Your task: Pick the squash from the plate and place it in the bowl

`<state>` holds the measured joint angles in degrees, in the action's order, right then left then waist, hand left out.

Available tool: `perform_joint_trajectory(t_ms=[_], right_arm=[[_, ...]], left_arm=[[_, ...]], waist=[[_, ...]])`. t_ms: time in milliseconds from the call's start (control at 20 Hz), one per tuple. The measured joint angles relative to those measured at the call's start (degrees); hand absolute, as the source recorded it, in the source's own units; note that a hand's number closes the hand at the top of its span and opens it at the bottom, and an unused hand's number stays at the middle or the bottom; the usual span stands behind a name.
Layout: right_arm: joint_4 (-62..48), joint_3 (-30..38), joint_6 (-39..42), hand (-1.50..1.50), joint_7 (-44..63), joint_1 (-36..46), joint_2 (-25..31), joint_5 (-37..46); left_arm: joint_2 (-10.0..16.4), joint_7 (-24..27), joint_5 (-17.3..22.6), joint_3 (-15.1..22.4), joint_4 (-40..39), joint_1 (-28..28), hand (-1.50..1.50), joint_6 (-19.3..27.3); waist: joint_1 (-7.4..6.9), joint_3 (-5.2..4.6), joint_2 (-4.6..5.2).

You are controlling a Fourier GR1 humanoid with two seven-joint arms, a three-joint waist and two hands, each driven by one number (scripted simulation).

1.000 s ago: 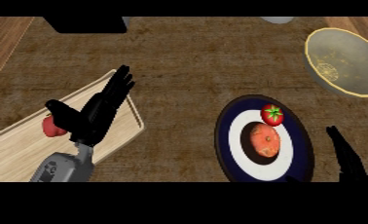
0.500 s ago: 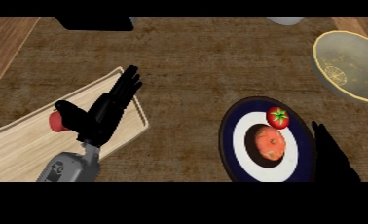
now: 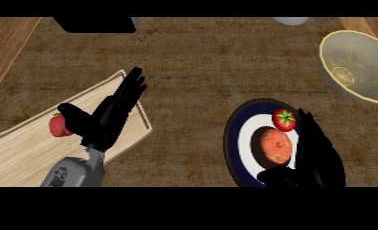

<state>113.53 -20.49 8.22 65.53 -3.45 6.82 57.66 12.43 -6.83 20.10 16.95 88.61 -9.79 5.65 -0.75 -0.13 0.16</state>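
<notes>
Pre-grasp step: right hand [image 3: 317,159] is hovering, fingers spread, at 4 o'clock on the plate [image 3: 235,139], squash [image 3: 277,146] lying unheld mid-plate — next needing fingers curling round it, then carrying to the bowl [image 3: 354,69] at 1 o'clock.

Dim even light, soft shadows, no glare; slightly blurred throughout.

Wooden cutting board [image 3: 29,149] with small red item [image 3: 56,125]; red tomato [image 3: 284,119]; black box [image 3: 96,24] at far edge
</notes>
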Motion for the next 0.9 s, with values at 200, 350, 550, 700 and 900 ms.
perform_joint_trajectory(t_ms=[200,350,550,700,900], right_arm=[[-3.1,2.4,2.5,-1.50,-0.4,0.6,-1.9,-0.8],[-5.6,3.6,3.7,-1.50,-0.7,1.6,-3.5,-0.5],[-7.2,4.6,5.2,-1.50,-2.2,1.8,-4.4,-0.1],[-10.8,5.1,5.5,-1.50,-2.3,4.0,-5.4,0.9],[-13.3,5.6,5.6,-1.50,-2.8,4.7,-6.0,2.1]], left_arm=[[0.4,-0.5,0.1,-0.9,0.3,0.0,0.00,-0.5],[0.8,-0.6,0.2,-1.6,0.4,0.2,0.00,-1.2],[-0.3,0.7,-0.3,-2.1,-1.8,-0.2,0.00,-2.1],[-1.0,1.3,-1.4,-1.9,-1.9,0.3,0.00,-1.9],[-0.5,0.2,-1.2,-3.1,-0.4,0.6,0.00,-2.9]], waist=[[0.28,0.05,-0.04],[0.35,0.07,-0.07],[0.67,0.09,-0.10],[0.51,0.10,-0.10],[0.55,0.12,-0.14]])
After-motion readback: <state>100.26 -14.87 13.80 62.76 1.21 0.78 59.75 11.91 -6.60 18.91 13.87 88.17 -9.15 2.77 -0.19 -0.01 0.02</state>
